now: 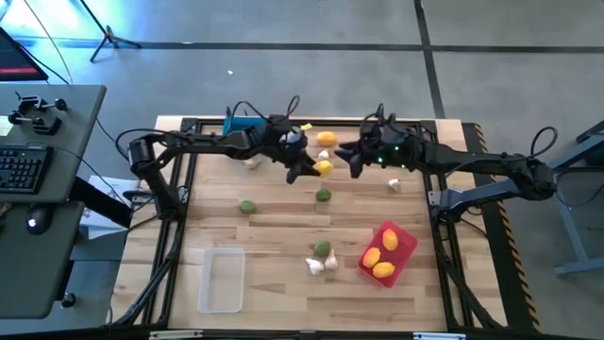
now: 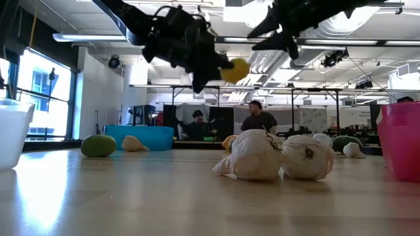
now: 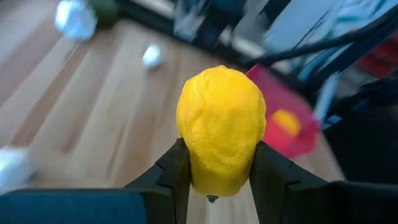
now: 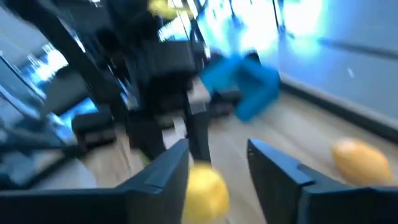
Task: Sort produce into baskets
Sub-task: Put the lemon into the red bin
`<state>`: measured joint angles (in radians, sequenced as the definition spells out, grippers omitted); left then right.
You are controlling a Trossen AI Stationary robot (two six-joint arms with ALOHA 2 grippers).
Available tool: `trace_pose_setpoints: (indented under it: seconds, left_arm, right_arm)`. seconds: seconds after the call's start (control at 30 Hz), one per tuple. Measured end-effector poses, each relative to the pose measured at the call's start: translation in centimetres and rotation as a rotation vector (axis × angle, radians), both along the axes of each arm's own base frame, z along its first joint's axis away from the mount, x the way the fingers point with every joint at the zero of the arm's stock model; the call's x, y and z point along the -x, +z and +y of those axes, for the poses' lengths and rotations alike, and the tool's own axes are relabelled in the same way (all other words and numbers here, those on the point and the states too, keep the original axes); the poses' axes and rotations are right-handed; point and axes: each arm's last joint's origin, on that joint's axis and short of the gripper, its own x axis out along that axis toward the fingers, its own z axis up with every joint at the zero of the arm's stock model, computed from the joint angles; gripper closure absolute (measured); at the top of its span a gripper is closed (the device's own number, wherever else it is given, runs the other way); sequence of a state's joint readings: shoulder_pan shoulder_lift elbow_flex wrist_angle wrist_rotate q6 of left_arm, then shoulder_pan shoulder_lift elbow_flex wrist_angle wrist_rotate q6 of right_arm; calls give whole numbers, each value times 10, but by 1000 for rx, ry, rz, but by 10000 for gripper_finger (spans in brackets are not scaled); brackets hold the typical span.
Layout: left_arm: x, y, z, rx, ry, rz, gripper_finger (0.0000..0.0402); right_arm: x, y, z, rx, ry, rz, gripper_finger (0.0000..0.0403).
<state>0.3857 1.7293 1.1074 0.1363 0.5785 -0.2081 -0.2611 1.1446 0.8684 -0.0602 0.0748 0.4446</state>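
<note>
Over the table's far middle, the left gripper [image 1: 316, 170] pinches a lemon [image 1: 324, 168] tight. Right gripper [image 1: 347, 156] hangs open and empty beside it. I'd carry it clear of that arm to the red bin [image 1: 404, 242], then drop low.

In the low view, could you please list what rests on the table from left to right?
Clear basket → green fruit → blue basket → two garlic bulbs, then → red basket.
</note>
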Motion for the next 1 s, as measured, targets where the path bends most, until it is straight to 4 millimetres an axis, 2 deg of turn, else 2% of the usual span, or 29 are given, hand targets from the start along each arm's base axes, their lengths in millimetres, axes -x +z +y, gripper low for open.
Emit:
trace_pose_setpoints:
  seconds: [0.17,0.4,0.67,0.87,1.0]
  left_arm:
    - [-1,26,-1,41,-18,-175,296]
    - [3,59,-4,38,-50,-372,296]
    - [4,73,-6,53,-54,-482,296]
    - [3,76,-7,70,-57,-509,296]
    - [3,76,-7,73,-56,-510,296]
  right_arm:
    - [-3,14,-1,39,-3,-146,197]
    - [6,42,4,91,27,-354,184]
    - [30,66,13,159,-42,-470,184]
    - [30,67,15,207,-29,-458,185]
    - [30,67,15,172,-27,-469,196]
